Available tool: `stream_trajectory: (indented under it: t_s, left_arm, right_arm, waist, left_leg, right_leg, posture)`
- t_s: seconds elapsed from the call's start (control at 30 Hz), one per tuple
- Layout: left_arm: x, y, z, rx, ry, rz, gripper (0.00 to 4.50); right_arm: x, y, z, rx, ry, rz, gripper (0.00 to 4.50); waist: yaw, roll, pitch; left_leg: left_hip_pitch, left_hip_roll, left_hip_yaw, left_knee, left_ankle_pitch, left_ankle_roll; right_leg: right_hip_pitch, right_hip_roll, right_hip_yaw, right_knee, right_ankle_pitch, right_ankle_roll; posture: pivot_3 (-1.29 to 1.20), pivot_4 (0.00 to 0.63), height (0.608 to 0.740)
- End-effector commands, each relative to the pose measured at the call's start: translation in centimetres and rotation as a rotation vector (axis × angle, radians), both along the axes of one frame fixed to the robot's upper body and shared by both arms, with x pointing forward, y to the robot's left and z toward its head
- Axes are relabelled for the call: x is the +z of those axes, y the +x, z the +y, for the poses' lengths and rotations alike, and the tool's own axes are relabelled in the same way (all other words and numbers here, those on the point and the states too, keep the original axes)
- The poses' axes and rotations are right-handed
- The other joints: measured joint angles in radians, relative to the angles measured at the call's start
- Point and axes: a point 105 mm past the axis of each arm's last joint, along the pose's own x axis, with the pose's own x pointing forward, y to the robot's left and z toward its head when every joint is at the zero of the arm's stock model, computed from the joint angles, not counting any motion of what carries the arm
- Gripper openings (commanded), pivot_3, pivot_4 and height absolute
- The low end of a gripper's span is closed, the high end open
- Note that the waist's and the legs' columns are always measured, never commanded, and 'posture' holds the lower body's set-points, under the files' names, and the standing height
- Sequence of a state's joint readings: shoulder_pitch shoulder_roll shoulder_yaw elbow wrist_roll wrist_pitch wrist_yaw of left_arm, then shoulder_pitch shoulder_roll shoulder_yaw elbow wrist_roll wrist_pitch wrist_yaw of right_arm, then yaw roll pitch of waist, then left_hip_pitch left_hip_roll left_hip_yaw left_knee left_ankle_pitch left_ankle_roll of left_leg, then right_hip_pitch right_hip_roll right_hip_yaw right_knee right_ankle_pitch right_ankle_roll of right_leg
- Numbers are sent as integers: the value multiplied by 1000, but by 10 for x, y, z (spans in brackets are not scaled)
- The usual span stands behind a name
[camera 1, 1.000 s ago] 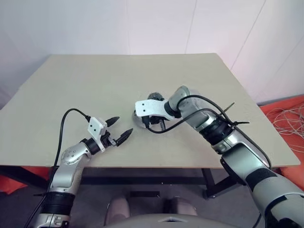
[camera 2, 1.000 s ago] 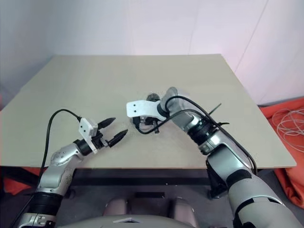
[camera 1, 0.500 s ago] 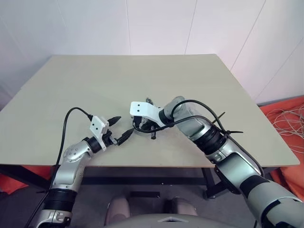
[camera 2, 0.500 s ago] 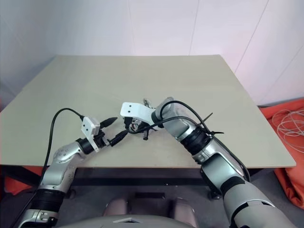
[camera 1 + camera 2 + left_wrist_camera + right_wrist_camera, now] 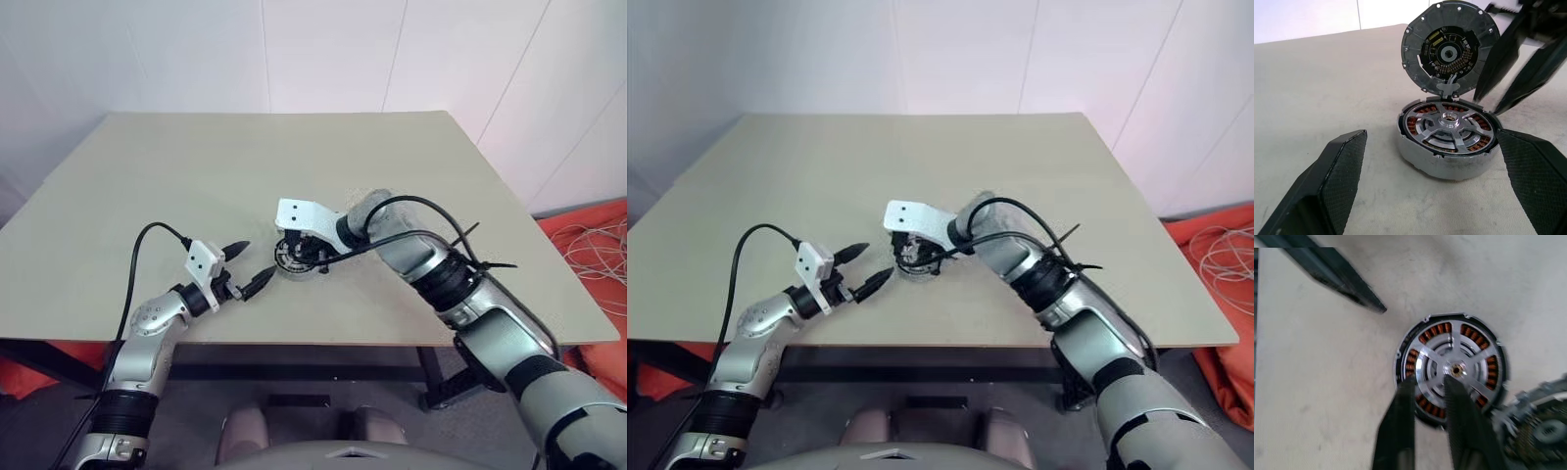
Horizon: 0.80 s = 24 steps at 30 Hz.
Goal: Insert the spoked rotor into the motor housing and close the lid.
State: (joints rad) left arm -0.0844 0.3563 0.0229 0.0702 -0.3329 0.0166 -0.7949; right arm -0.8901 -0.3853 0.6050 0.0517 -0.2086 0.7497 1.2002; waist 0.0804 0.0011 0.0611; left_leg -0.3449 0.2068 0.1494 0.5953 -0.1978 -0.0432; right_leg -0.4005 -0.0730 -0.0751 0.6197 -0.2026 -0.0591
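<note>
The motor housing (image 5: 1449, 164), a ring of copper windings in a silver shell, sits on the table (image 5: 196, 176) near its front middle. The spoked rotor (image 5: 1448, 128) lies flat inside it, silver spokes up. The lid (image 5: 1449, 46) stands upright at the housing's far side, joined at its lower edge, its inner face showing. My right gripper (image 5: 1427, 382) hangs just above the rotor (image 5: 1454, 367), pointing steeply down, its fingers (image 5: 1400, 426) a little apart with nothing between them. Beside the housing (image 5: 292, 258), my left gripper (image 5: 258, 261) is wide open and level, its fingers (image 5: 1327, 181) flanking the housing without touching it.
The tan table reaches far back and to both sides, and its front edge (image 5: 294, 343) runs close under my left gripper. A black cable (image 5: 431, 240) loops along my right forearm. Orange cloth and white cords (image 5: 598, 245) lie on the floor to the right.
My right gripper has shifted slightly sideways over the housing, and its fingers have parted from shut. The rotor stays seated in the housing. My left gripper has kept still and open.
</note>
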Motion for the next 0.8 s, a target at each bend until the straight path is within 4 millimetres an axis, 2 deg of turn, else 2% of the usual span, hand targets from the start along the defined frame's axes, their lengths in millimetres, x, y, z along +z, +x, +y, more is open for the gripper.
stream_trajectory:
  t_s: [0.03, 0.17, 0.2, 0.27, 0.4, 0.8]
  left_arm:
    - [12, 3, 0, -11, 5, -54, 4500]
    - [12, 3, -1, -16, 5, -53, 4500]
    - [12, 3, -1, -17, 6, -53, 4500]
    - [13, 3, -1, -19, 6, -54, 4500]
    - [13, 3, 0, -19, 6, -55, 4500]
    - [12, 1, -1, -11, 1, -55, 4500]
  right_arm:
    - [15, -12, 3, 117, -11, -55, 1962]
    - [10, -12, -7, 170, -69, -102, 3282]
    - [6, -12, -11, 197, -97, -113, 3735]
    - [-1, -9, -18, 250, -160, -151, 4320]
    - [-10, -6, -19, 319, -210, -160, 4320]
    - [-28, 4, -10, 368, -283, -142, 4320]
  waist:
    - [1, 0, 0]
    - [2, 0, 0]
    - [2, 0, 0]
    - [3, 0, 0]
    - [1, 0, 0]
    - [-6, 0, 0]
  left_leg:
    - [0, 0, 0, 0, 0, 0]
    - [0, 0, 0, 0, 0, 0]
    - [0, 0, 0, 0, 0, 0]
    - [0, 0, 0, 0, 0, 0]
    - [0, 0, 0, 1, 0, 0]
    - [-1, 0, 0, 1, 0, 0]
  right_leg:
    - [0, 0, 0, 0, 0, 0]
    - [0, 0, 0, 0, 0, 0]
    - [0, 0, 0, 0, 0, 0]
    - [0, 0, 0, 0, 0, 0]
    - [0, 0, 0, 0, 0, 0]
    - [0, 0, 0, 0, 0, 0]
  posture:
    - [0, 0, 740]
    - [0, 0, 740]
    - [0, 0, 740]
    - [0, 0, 740]
    - [0, 0, 740]
    - [0, 0, 740]
